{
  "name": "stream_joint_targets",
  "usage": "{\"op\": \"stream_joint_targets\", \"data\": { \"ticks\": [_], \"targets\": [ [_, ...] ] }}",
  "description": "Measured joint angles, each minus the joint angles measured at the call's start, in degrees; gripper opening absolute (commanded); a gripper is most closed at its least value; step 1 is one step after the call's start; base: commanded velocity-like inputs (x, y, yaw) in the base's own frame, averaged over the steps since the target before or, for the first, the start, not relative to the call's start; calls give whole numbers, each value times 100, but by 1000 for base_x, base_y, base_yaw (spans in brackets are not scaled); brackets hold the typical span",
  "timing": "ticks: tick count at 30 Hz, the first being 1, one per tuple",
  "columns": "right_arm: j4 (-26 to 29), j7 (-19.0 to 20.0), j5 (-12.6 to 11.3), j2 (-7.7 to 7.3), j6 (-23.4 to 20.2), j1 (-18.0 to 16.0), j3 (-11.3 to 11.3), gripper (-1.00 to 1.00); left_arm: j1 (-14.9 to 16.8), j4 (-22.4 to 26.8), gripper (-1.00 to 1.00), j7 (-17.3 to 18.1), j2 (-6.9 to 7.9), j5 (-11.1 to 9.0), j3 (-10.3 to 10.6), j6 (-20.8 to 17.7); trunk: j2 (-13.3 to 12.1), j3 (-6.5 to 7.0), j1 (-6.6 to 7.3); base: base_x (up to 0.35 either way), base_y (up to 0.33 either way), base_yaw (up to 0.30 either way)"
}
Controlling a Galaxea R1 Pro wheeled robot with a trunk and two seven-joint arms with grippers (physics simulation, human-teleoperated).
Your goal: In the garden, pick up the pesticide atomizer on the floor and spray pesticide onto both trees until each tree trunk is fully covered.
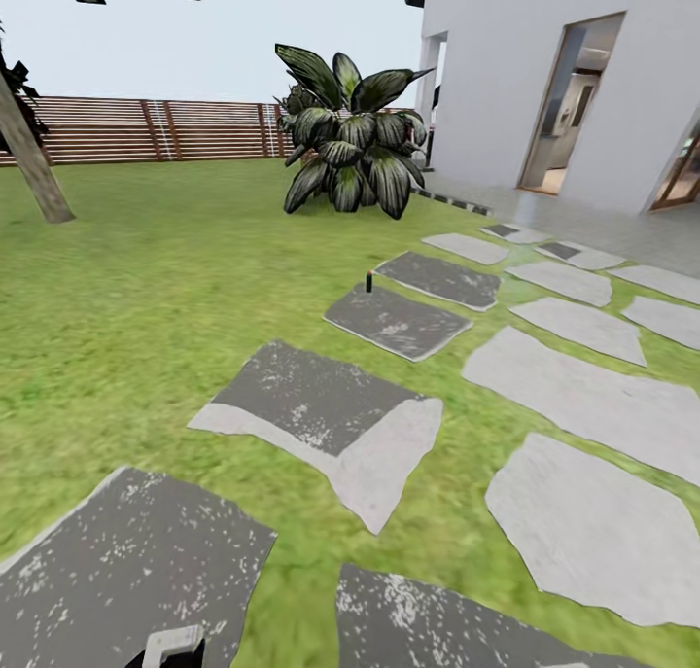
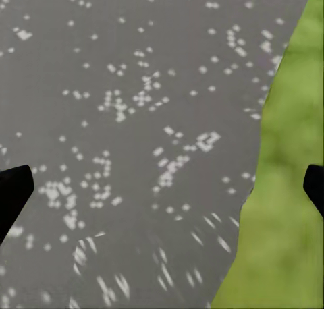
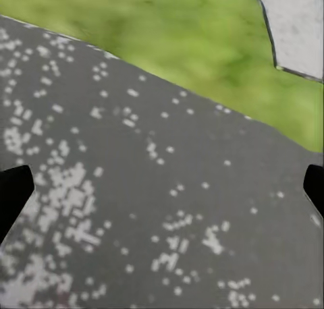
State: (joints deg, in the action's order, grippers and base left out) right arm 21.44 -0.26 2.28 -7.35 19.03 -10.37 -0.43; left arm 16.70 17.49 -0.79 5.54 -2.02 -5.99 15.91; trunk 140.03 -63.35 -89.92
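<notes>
A small dark atomizer (image 1: 369,282) stands upright at the edge of a grey stepping stone (image 1: 397,322) on the lawn (image 1: 146,289), well ahead. A tree trunk (image 1: 32,167) leans far left. Left gripper (image 2: 162,187) and right gripper (image 3: 162,187) hang spread and empty over paving.

Rough speckled stepping stones (image 1: 321,415), blurry matt grass (image 1: 146,289), slatted wooden fence (image 1: 146,128).

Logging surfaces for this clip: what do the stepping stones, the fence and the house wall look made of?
Stepping stones: likely rough grey stone, white-speckled, irregular edges. Fence: apparently reddish-brown wooden horizontal slats. House wall: smooth, matte white, perhaps plaster or render; unclear.
</notes>
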Motion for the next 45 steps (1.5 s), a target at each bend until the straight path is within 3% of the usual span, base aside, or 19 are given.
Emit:
{"op": "stream_joint_targets", "data": {
  "ticks": [7,26,45],
  "targets": [
    [0,0,0,4,-2,0,-1,100,0,0,100,0,0,0,-3,0,0,0,0,336,71,-76],
    [0,0,0,3,-4,0,-1,100,0,0,100,1,0,0,-6,0,0,0,0,336,71,-276],
    [0,0,9,2,-5,0,15,100,0,0,100,0,0,0,-1,0,0,0,0,336,71,-22]
  ]
}}
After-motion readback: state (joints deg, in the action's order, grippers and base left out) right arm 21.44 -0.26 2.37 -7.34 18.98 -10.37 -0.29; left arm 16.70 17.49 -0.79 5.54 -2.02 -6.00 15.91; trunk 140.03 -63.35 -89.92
